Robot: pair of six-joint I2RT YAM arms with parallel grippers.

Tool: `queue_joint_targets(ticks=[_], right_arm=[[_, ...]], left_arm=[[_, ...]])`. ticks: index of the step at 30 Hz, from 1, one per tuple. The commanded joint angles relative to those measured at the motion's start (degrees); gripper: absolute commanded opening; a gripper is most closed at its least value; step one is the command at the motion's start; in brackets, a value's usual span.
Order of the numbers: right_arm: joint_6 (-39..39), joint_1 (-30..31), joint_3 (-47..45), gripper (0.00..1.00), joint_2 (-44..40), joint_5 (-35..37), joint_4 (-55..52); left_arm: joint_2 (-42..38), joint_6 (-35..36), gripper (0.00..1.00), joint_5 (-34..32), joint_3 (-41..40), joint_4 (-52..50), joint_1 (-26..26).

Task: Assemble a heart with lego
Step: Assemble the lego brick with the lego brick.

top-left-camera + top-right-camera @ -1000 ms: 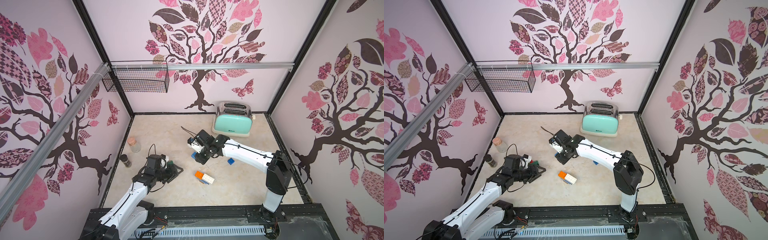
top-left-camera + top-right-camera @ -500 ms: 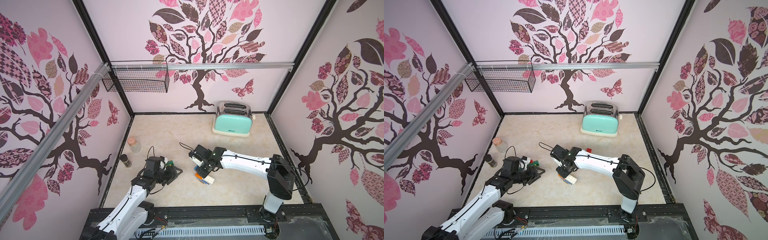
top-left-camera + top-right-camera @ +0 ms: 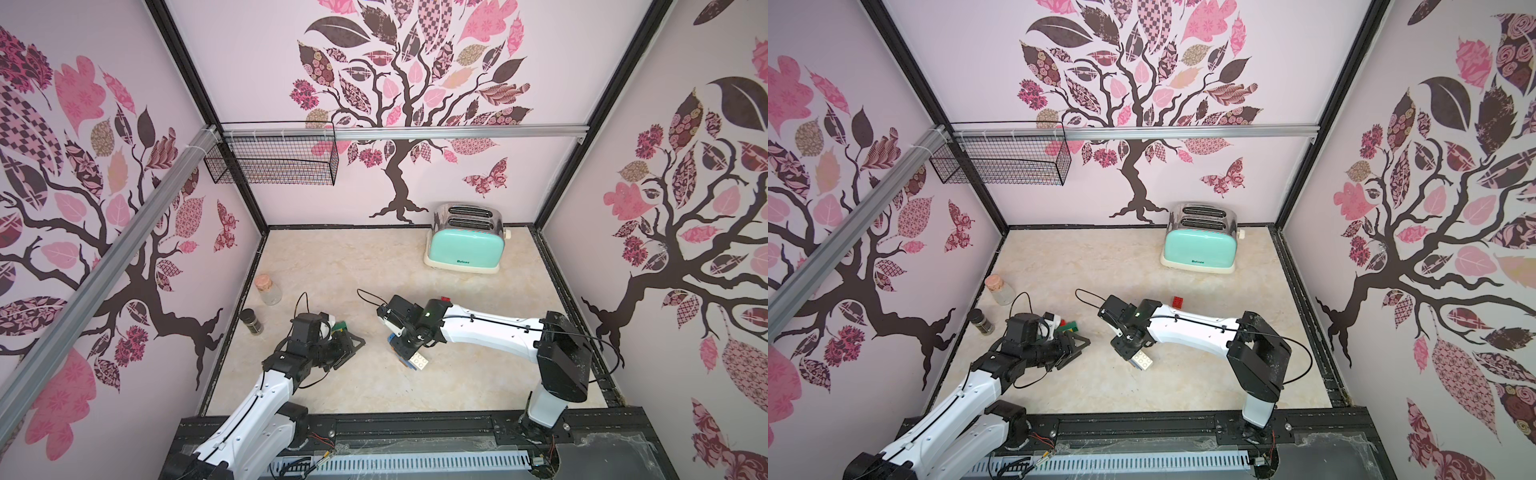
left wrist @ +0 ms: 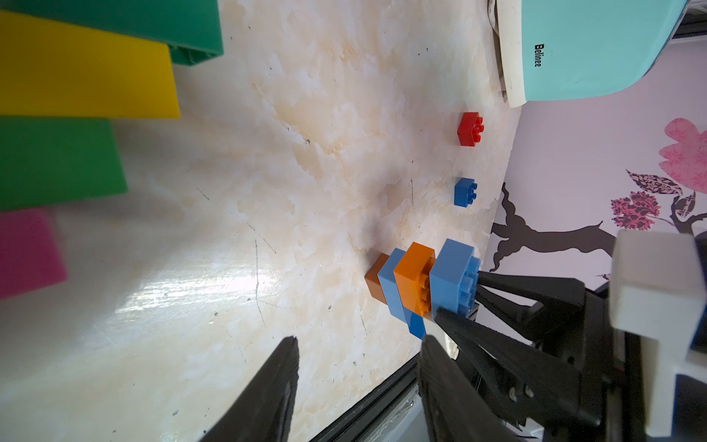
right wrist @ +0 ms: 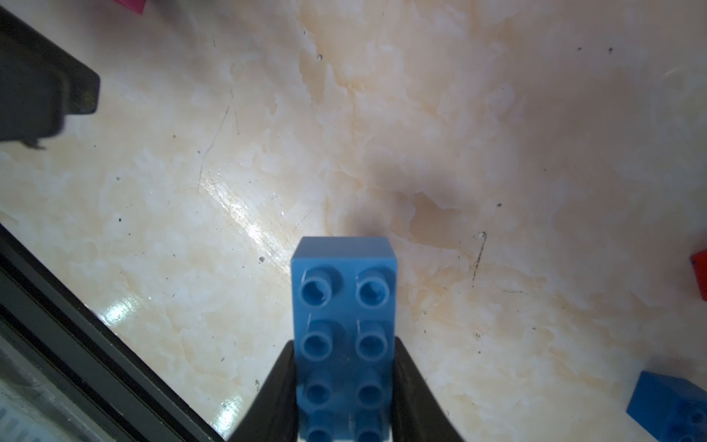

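Right gripper clamps long blue eight-stud plastic brick by its sides, apparently seating it on orange-and-blue brick stack; left gripper stands parted, empty.

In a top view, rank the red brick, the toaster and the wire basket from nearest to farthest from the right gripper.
1. Red brick, on the table behind the right gripper.
2. Toaster, against the back wall.
3. Wire basket, high on the back wall.
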Motion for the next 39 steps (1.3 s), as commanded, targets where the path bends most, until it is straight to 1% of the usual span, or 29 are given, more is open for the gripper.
queue_joint_targets(ticks=[1,10,16,22,25,30,34,39], right_arm=[[1.16,0.99,-1.45,0.3,0.27,2.6,-1.43],[1.88,2.5,-2.72,0.3,1.69,5.11,-2.19],[0.57,3.48,-3.91,0.3,1.82,6.47,-2.57],[-0.63,3.75,-5.07,0.3,0.14,5.63,-1.58],[-0.58,3.76,-5.6,0.3,0.57,5.33,-1.69],[-0.29,3.76,-7.92,0.3,1.36,2.77,-1.27],[-0.5,3.75,-8.59,0.3,2.17,6.19,-3.71],[-1.74,3.76,-8.7,0.31,0.57,6.97,-4.47]], left_arm=[[-0.8,-0.06,0.54,-0.43,-0.5,0.23,0.25],[-0.94,0.03,0.54,-0.87,-0.51,0.03,0.27],[-1.06,0.11,0.54,-1.01,-0.49,-0.27,0.24],[-0.98,0.18,0.54,-1.22,-0.51,-0.24,0.26],[-1.06,0.2,0.53,-1.33,-0.4,-0.38,0.31],[-1.54,0.2,0.53,-1.74,-0.3,-0.92,0.22],[-1.4,0.29,0.53,-1.87,-0.23,-1.02,0.31],[-1.21,0.38,0.54,-2.0,-0.13,-1.17,0.27]])
